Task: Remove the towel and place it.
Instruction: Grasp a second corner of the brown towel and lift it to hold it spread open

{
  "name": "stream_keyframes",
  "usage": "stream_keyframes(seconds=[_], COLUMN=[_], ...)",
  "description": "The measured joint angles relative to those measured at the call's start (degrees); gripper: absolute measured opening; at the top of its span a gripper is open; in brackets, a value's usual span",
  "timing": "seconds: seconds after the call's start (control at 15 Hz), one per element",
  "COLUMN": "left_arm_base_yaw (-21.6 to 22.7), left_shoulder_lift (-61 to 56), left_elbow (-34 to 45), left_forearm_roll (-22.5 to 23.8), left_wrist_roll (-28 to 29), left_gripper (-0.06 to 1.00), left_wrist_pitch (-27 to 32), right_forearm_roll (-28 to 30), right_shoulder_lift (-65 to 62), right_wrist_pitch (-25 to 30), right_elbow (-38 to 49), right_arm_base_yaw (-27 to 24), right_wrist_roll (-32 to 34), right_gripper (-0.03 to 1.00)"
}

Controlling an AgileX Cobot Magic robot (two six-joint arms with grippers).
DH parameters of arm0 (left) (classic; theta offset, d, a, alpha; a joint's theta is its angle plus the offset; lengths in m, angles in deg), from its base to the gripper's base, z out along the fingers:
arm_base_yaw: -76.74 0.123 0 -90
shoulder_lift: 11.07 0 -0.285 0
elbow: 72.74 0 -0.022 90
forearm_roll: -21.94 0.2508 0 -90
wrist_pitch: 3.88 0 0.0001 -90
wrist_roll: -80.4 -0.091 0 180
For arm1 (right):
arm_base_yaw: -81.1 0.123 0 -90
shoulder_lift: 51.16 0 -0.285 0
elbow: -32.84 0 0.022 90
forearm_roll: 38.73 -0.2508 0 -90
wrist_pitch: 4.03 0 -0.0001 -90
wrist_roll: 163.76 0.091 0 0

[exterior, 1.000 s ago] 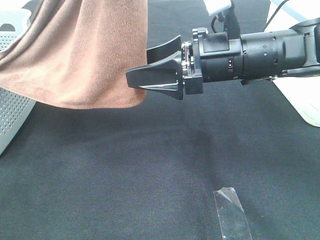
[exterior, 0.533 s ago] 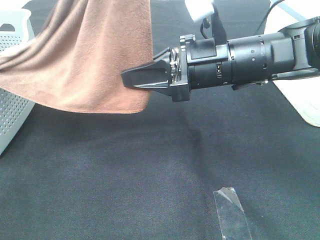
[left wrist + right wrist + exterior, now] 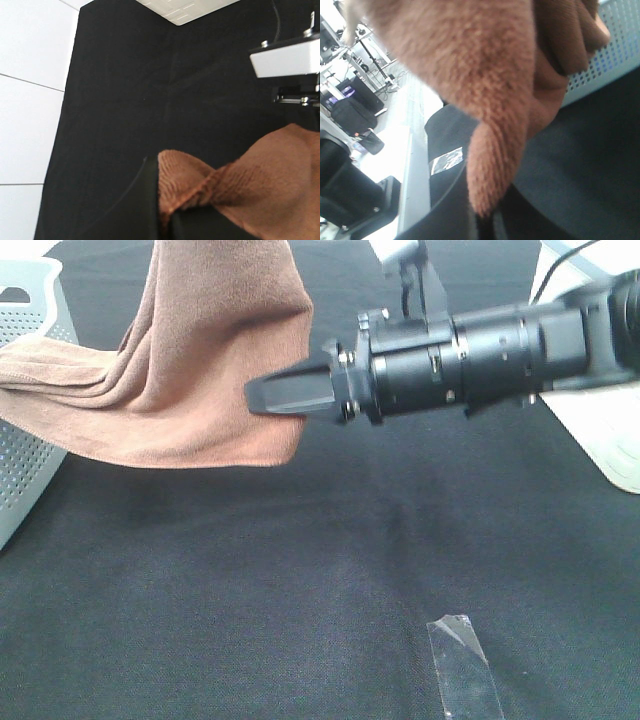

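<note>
The brown towel hangs from above the exterior high view, and its left part lies bunched over a basket rim. My right gripper reaches in level from the right and is shut on the towel's right edge, just above the lower corner. In the right wrist view the towel covers the upper middle of the picture, pinched between the dark fingers. The left wrist view shows my left gripper shut on a gathered fold of towel. The left arm itself is outside the exterior high view.
A white perforated basket stands at the left edge, partly under the towel, seen also in the right wrist view as a basket. A strip of clear tape lies on the black table cloth. A white object sits at the right edge.
The right gripper's jaws have gone from open to shut on the towel's right edge. The towel has bunched up and narrowed, its hanging part drawn toward the right.
</note>
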Motion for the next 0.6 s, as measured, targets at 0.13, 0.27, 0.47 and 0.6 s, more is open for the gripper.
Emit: stream_keyframes(seconds=[0.13, 0.27, 0.47, 0.6], left_arm_base_yaw=[0.2, 1.3, 1.6, 1.6], left_shoulder_lift=[0.0, 0.0, 0.4, 1.0], left_elbow=[0.0, 0.0, 0.0, 0.0], left_forearm_roll=[0.6, 1.0, 2.7, 6.1], left_wrist_roll=[2.8, 5.0, 8.9, 10.7], left_gripper=[0.00, 0.00, 0.00, 0.00], left_wrist_pitch=[-0.1, -1.0, -3.6, -5.6], right_forearm_roll=[11.5, 29.3, 53.7, 65.8], right_shoulder_lift=[-2.5, -4.5, -4.6, -4.6], right_wrist_pitch=[-2.1, -2.1, 6.5, 11.9], right_elbow=[-5.6, -14.6, -30.6, -43.4], right_arm_base_yaw=[0.0, 0.0, 0.0, 0.0], right_wrist_roll=[15.1, 35.8, 61.0, 70.3], right_gripper=[0.00, 0.00, 0.00, 0.00])
